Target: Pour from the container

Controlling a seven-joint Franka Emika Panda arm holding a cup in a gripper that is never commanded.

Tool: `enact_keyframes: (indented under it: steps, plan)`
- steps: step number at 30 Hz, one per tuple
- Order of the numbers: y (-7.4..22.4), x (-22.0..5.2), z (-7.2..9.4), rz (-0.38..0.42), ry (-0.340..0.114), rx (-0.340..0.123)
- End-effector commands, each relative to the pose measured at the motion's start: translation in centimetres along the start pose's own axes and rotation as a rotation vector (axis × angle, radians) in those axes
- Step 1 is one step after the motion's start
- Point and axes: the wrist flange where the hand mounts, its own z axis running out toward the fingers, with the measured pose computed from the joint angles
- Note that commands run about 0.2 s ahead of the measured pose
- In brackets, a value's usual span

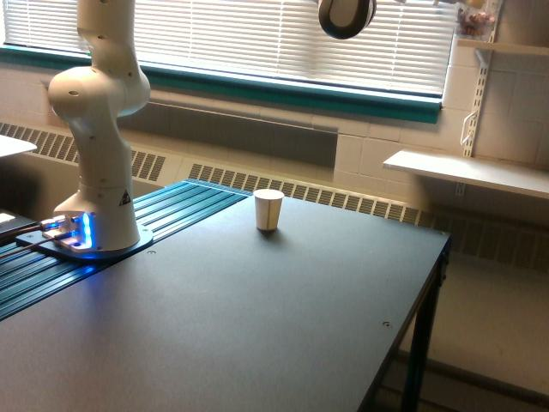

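White cup [268, 209] upright on dark bench [257, 326], arm base [96, 206] at the exterior view's left, wrist joint [346, 17] cut off by the top edge.

Hand out of frame above the top edge, so opening and grip impossible to tell. Small clear vessel with pinkish bits, likely the container [477, 21], visible at top right, high above and well apart from cup; blurred, and whether held or merely standing by the wall shelf [467, 172] unclear. Judged as an approach step, pour not yet begun. For a clean pour: bring container down over cup, centre lip just above rim, keep upright while travelling, then tilt slowly about the lip. Cup light and free-standing near bench's far edge, so avoid any touch on its rim or sides.
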Motion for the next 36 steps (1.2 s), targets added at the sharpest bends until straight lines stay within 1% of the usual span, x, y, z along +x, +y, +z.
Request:
enact_keyframes:
  steps: [1,4,5,6,7,8,10,15,17,18,21,24,25,26,28,29,30,33,36]
  plan:
    - [-0.4,-3.3,1.0,-0.15,-0.124,-0.043]
    - [0.2,-3.8,1.2,-0.17,-0.168,-0.082]
    - [1.0,-4.1,1.3,-0.265,-0.191,-0.104]
    - [1.2,-4.3,1.2,-0.274,-0.204,-0.115]
    - [1.2,-4.8,1.1,-0.313,-0.224,-0.124]
    - [1.4,-5.0,1.0,-0.333,-0.241,-0.137]
    - [1.8,-5.2,0.5,-0.349,-0.267,-0.167]
    - [3.4,-5.5,-1.1,-0.286,-0.324,-0.259]
    - [4.2,-5.8,-2.2,-0.246,-0.353,-0.302]
    - [4.4,-5.9,-2.6,-0.232,-0.361,-0.314]
    - [5.6,-6.8,-4.1,-0.188,-0.411,-0.371]
    - [6.1,-8.0,-5.7,-0.178,-0.449,-0.415]
    - [6.4,-8.7,-6.2,-0.169,-0.477,-0.432]
    - [6.7,-9.1,-6.6,-0.16,-0.493,-0.438]
    - [7.3,-10.1,-7.4,-0.135,-0.533,-0.465]
    - [7.7,-10.8,-7.9,-0.127,-0.561,-0.478]
    - [7.9,-11.3,-8.2,-0.125,-0.579,-0.485]
    - [8.6,-13.2,-9.5,-0.107,-0.653,-0.51]
    - [8.8,-14.9,-10.4,-0.106,-0.712,-0.532]
